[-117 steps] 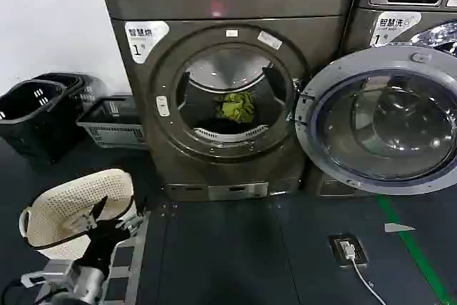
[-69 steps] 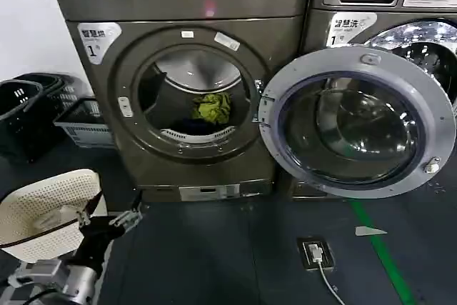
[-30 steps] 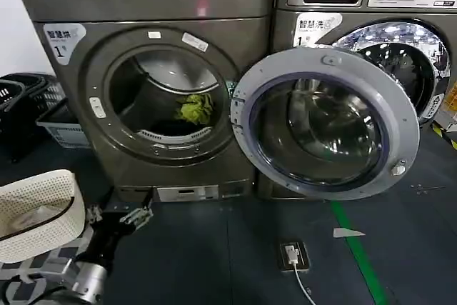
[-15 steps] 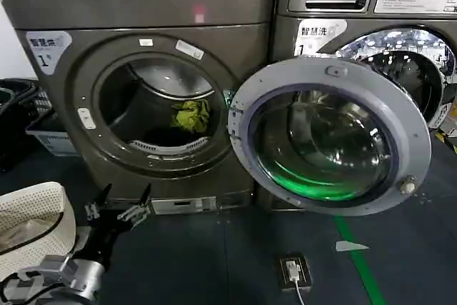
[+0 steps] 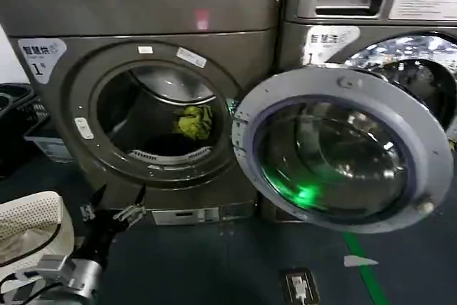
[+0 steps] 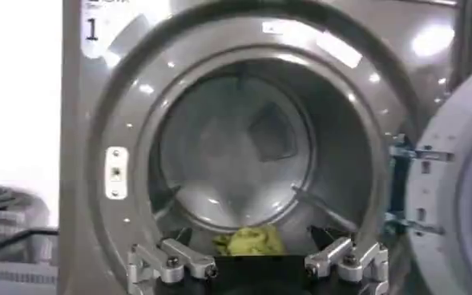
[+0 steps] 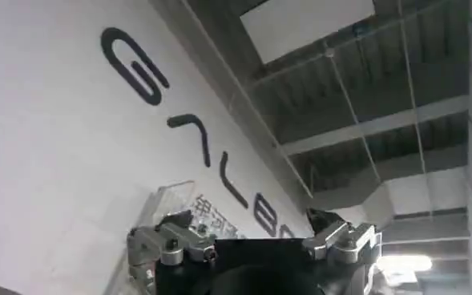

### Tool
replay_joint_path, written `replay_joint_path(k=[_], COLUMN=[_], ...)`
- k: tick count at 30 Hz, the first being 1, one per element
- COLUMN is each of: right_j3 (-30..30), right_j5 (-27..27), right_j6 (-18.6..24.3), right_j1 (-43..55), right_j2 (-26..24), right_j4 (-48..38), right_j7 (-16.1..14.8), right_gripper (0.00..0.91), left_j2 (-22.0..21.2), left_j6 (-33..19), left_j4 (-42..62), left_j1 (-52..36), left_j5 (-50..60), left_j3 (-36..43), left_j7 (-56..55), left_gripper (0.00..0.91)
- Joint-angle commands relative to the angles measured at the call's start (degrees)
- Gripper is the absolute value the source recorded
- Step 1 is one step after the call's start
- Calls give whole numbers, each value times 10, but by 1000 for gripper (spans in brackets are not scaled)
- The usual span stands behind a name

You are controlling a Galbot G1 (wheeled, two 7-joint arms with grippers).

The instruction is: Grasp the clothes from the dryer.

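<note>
The bronze-grey dryer [image 5: 143, 12] stands ahead with its round door [image 5: 335, 151] swung open to the right. Yellow-green clothes [image 5: 194, 121] lie bunched at the back of the drum, and show low in the drum [image 6: 248, 239] in the left wrist view too. A dark patch lies under them; what it is I cannot tell. My left gripper [image 5: 114, 201] is open and empty, low in front of the dryer's base, below the porthole and well short of the clothes. Its fingers [image 6: 171, 263] frame the drum opening. My right gripper [image 7: 256, 240] is open, pointing up at a lettered wall and ceiling.
The open door blocks the front of the LG machine [image 5: 371, 5] on the right. A white mesh basket [image 5: 28, 226] sits by my left arm. Dark baskets [image 5: 18, 105] stand on the floor left of the dryer. A green floor line [image 5: 364, 269] runs at lower right.
The dryer has grown larger in the head view as I closed in. My left gripper has moved forward and up toward the dryer's front. The clothes have not moved.
</note>
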Motion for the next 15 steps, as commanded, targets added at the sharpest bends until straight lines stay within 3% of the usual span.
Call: replay_joint_path(k=[1, 15], right_j3=[0, 6], right_j5=[0, 0], right_j6=[0, 2], right_j1=[0, -5], right_j2=[0, 6], right_j4=[0, 2], right_j7=[0, 7], right_gripper=[907, 907], left_j2=[1, 12], left_j6=[-1, -18], left_j4=[1, 11], left_j1=[0, -18], left_j5=[0, -20], left_j3=[0, 3], left_j7=[-1, -3], left_gripper=[907, 907])
